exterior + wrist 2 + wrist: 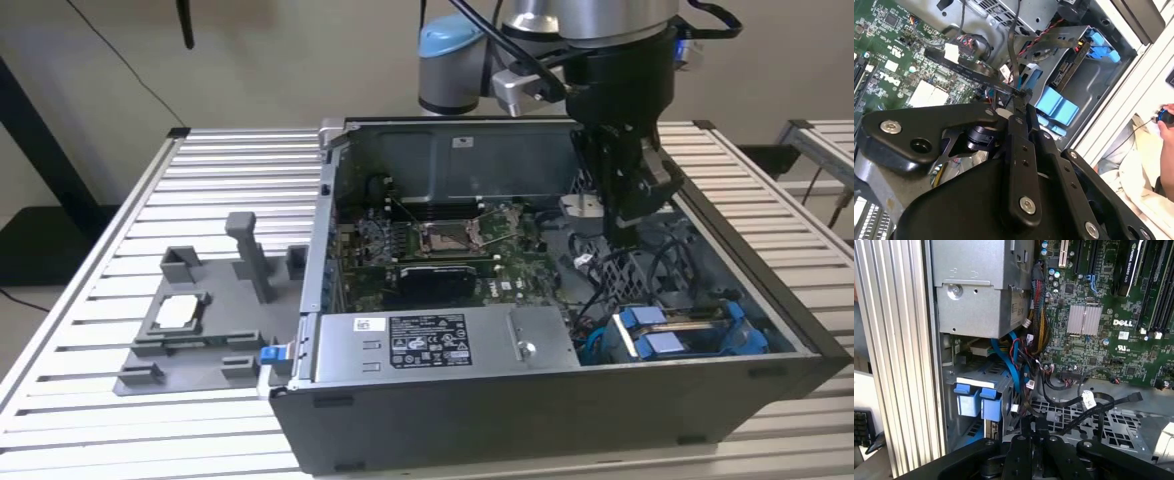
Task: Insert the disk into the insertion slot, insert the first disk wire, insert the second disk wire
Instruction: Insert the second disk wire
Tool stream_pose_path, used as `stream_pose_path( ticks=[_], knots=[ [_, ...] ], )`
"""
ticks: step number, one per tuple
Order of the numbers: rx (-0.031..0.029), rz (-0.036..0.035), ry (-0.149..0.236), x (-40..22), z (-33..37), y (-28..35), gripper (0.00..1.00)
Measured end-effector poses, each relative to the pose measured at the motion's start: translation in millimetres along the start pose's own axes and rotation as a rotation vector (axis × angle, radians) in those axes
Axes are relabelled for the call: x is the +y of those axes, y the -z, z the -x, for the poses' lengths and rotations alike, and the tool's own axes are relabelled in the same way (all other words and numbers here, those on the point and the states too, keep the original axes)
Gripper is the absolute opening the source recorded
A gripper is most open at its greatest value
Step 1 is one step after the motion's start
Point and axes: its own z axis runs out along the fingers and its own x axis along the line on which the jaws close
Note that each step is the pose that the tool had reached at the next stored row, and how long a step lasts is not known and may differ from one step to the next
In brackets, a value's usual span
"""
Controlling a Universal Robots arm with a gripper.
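The insertion slot point(742, 336) is a grey bay with blue rails in the case's near corner, at the exterior view's right. The disk point(686, 321) sits inside it, its dark face point(1070, 64) showing between blue tabs point(976, 399). My gripper point(625, 232) hangs inside the case, between the motherboard and the bay. In the second wrist view its fingers point(1015, 131) are together at the gripper's tip point(1021, 97), pinching a black flat disk wire point(974, 72) that runs off toward the motherboard. The tip point(1035, 423) stands over the perforated case floor, among black wires.
A long grey box with a white label point(427, 345) lies along the case's near side. The motherboard point(454, 245) covers part of the case floor. Blue, red and black cables point(1021, 355) bunch beside the bay. A grey fixture point(200, 320) stands on the slatted table. A person's hand point(1166, 117) is outside the case.
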Motion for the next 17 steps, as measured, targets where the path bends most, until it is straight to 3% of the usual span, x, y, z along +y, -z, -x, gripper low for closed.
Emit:
stream_pose_path(
  ticks=[7,13,17],
  knots=[
    [0.0,0.0019,0.0,-0.4,-1.6,-0.5,0.16],
    [-0.0037,0.0295,0.006,-2.2,-20.4,-6.9,0.16],
    [-0.0083,0.0371,0.006,-4.6,-33.1,-11.9,0.16]
  ],
)
